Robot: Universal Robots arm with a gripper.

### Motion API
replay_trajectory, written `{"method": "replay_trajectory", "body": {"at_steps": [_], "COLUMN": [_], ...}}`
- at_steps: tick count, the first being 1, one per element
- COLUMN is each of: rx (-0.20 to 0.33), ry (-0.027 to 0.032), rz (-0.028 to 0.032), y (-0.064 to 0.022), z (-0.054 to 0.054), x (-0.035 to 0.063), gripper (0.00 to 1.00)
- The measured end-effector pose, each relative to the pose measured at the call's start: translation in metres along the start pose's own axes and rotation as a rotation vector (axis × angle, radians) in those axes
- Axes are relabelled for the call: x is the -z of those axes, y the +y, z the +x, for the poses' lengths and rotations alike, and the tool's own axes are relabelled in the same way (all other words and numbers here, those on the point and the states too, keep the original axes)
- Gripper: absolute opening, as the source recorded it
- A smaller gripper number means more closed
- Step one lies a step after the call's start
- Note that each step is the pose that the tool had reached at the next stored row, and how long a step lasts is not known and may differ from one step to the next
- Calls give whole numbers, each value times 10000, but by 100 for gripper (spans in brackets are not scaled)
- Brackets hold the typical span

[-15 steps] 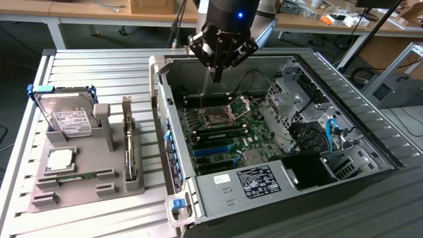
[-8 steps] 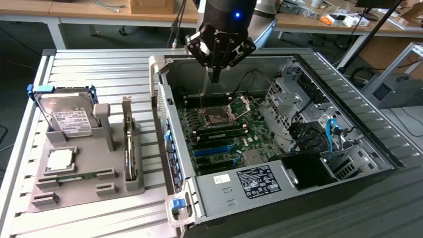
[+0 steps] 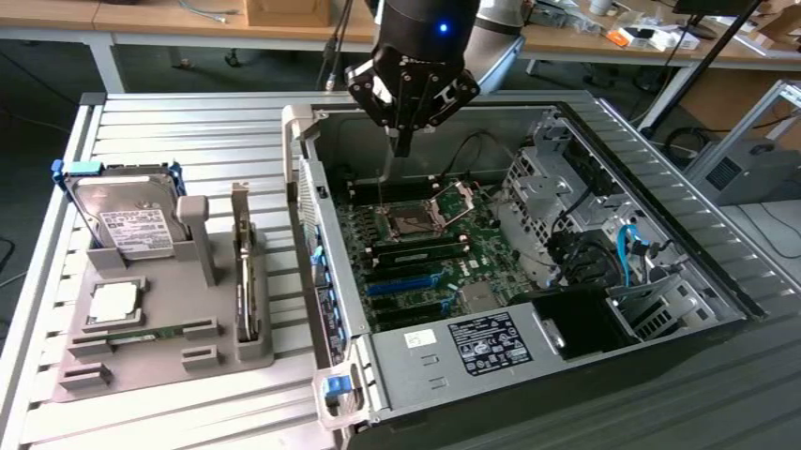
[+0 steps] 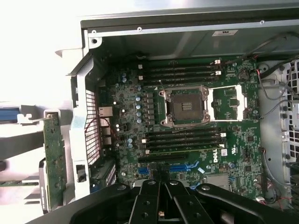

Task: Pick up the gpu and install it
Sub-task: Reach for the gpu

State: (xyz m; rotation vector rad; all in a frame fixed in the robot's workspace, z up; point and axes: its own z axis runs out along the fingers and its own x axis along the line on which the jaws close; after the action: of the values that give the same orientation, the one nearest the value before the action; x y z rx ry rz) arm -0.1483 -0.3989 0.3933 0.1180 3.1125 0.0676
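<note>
Slatted metal table (image 3: 188, 131): your gripper (image 3: 400, 148) hangs fully closed and empty over the open black computer case (image 3: 304, 183). The thin brownish-green gpu card (image 3: 243, 274) stands in the grey holder (image 3: 138, 349), well aside of it. The pick isn't started; I'd say it calls for open jaws first.

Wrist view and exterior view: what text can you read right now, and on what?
"DELL": white print on the motherboard.
Hard drive's white label: print too blurred to read.
Power supply's black label: too small to read.
Sticker on the case wall: unreadable.
</note>
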Motion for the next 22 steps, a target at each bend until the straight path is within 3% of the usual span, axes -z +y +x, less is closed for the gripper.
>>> {"method": "replay_trajectory", "body": {"at_steps": [22], "rx": [1], "ry": [0], "rz": [0], "y": [-9], "z": [117], "x": [3], "gripper": [10]}}
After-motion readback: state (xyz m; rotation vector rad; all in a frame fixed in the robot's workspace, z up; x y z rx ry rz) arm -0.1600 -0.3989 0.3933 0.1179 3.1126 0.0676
